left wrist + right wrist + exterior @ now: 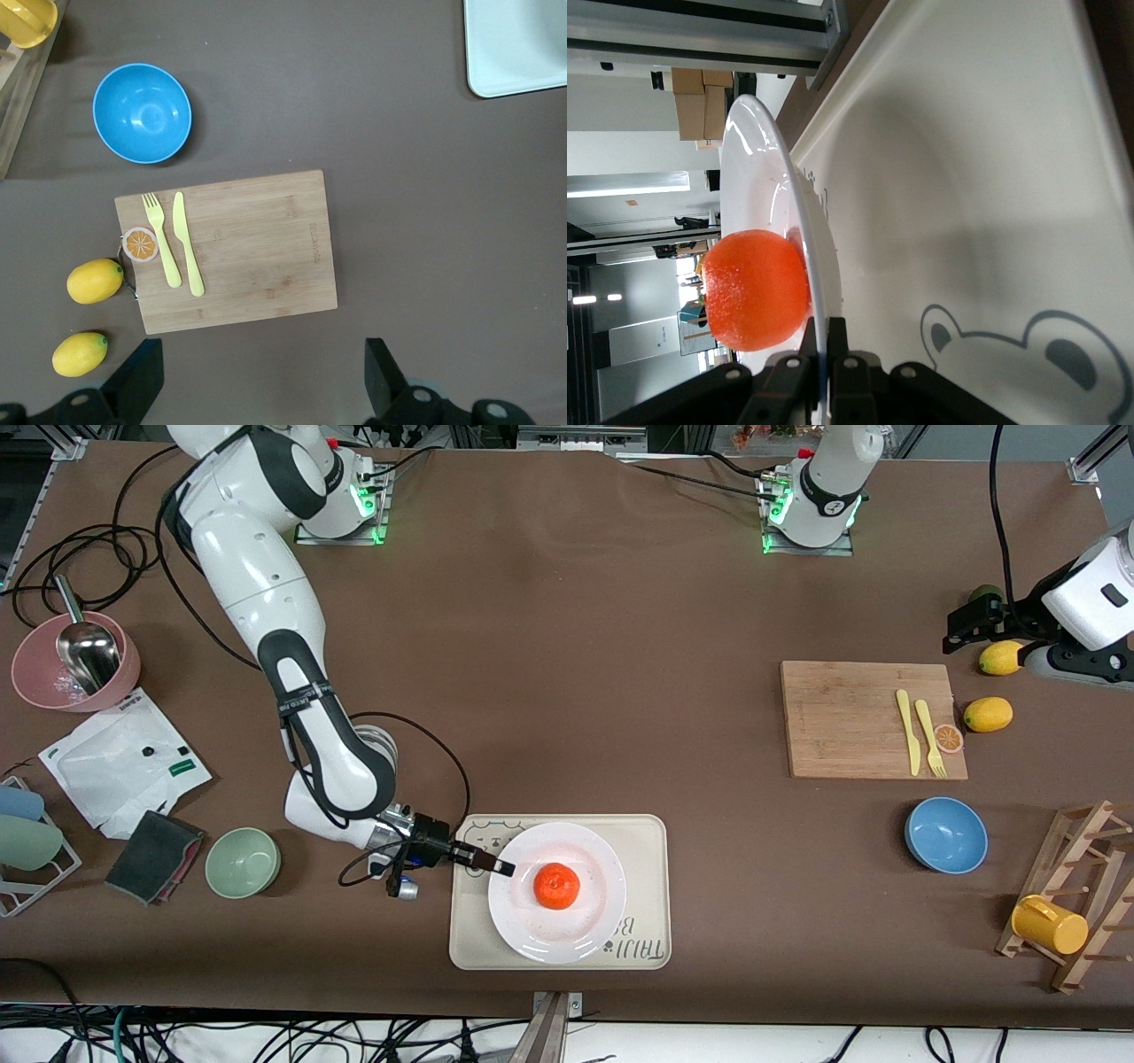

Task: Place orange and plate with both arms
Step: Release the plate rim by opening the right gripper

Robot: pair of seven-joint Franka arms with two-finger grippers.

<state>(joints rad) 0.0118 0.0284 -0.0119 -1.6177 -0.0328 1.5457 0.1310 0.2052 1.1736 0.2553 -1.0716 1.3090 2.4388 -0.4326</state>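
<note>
The white plate (567,937) lies over the cream bear-print tray (642,850) near the front edge, and the orange (556,887) rests in the plate's middle. My right gripper (500,865) is shut on the plate's rim at the side toward the right arm's end of the table. In the right wrist view its fingers (825,332) pinch the thin rim of the plate (775,177), with the orange (757,288) just past them and the tray (983,159) underneath. My left gripper (961,627) hangs open and empty (261,372) over bare table beside the cutting board.
A wooden cutting board (864,717) carries a yellow knife, a fork and an orange slice (948,738). Two lemons (988,714) lie beside it. A blue bowl (945,834) and a rack with a yellow mug (1050,924) are nearer the camera. A green bowl (243,861), sponge and pink bowl (75,673) sit at the right arm's end.
</note>
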